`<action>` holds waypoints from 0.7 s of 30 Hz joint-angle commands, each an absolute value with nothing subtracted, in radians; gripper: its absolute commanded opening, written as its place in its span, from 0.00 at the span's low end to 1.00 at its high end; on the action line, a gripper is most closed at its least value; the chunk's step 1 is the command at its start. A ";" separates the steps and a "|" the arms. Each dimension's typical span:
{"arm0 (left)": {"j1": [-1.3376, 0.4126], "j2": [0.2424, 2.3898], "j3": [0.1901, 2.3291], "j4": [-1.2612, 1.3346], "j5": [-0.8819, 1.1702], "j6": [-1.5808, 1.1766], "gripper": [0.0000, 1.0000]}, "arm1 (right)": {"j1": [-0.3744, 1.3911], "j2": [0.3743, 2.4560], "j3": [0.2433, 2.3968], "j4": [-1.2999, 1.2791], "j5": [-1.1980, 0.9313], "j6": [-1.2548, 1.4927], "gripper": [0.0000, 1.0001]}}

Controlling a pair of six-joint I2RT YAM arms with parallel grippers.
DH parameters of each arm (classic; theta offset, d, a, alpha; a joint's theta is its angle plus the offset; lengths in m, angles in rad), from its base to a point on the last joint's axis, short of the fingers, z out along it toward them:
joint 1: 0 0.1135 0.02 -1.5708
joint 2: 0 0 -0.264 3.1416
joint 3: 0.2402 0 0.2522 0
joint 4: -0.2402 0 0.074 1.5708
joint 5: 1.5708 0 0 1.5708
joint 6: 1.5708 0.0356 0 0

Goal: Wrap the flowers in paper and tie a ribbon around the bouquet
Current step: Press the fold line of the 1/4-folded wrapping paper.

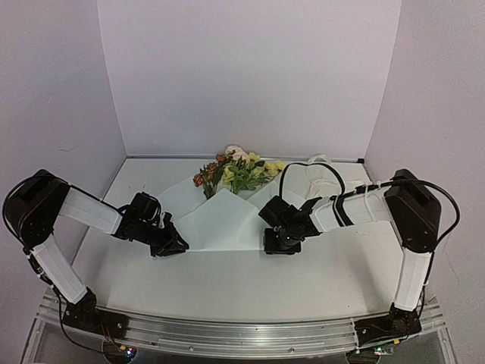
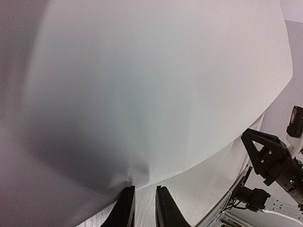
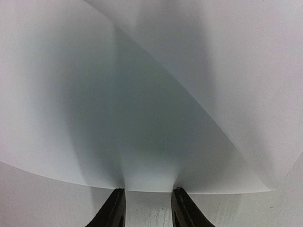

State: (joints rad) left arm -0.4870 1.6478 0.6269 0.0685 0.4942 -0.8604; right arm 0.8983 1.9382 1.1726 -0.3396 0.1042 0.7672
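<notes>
Centrally in the top view, the paper (image 1: 220, 220) is seen folded over the flowers (image 1: 239, 171); bare table (image 1: 227, 280) lies below its near edge. At that edge is the left gripper (image 2: 140, 198), parted, at lower left. The right gripper (image 3: 147, 203) is parted around the lower-right edge; contact cannot be told. The ribbon (image 1: 322, 178) lies upper right.

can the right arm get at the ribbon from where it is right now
Probably yes. The ribbon lies bare on the table behind the right tool, nothing over it. But that tool sits at the paper edge and must back off first.
</notes>
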 commanded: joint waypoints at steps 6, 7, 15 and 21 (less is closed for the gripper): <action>-0.480 1.633 0.669 -0.017 0.487 -0.821 0.18 | 0.826 1.759 1.126 -0.283 -0.095 0.895 0.31; -0.480 1.634 0.673 -0.016 0.491 -0.821 0.18 | 0.824 1.752 1.130 -0.268 -0.111 0.906 0.31; -0.480 1.642 0.696 -0.014 0.501 -0.823 0.18 | 0.789 1.835 1.102 -0.097 -0.237 1.015 0.28; -0.480 1.639 0.700 -0.014 0.501 -0.828 0.18 | 0.739 1.882 1.020 0.028 -0.257 1.059 0.26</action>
State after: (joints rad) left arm -0.4850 1.6478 0.6665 -0.0064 0.4980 -0.8368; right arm 0.7736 1.8456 1.0688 -0.0815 -0.2312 1.0065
